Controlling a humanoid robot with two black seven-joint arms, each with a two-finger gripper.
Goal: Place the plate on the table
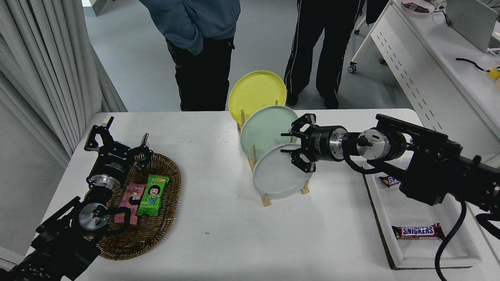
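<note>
From where I stand, the right gripper (pixel 293 150) reaches in sideways with its fingers partly open, closed on nothing, its tips right at the upper right rim of the grey plate (pixel 278 173). That plate stands on edge in the nearest slot of the wooden dish rack (pixel 266 201), leaning back, just below and beyond the gripper's tips. Behind it, just past the upper finger, stands the mint-green plate (pixel 265 130), and further back the yellow plate (pixel 254 91).

The grey plate looks stiff and smooth, probably light enough for one gripper, but its glossy face would slip if pinched loosely, and it could chip if knocked against the pegs. I'd say the rim at the upper right is the place to take it, one finger on the front face and one behind, in the gap before the mint-green plate. It would then need lifting clear of the pegs before being laid flat on the white table (pixel 234 242).

The left gripper (pixel 117 150) is parked far off, over a wicker basket (pixel 168 218).
</note>
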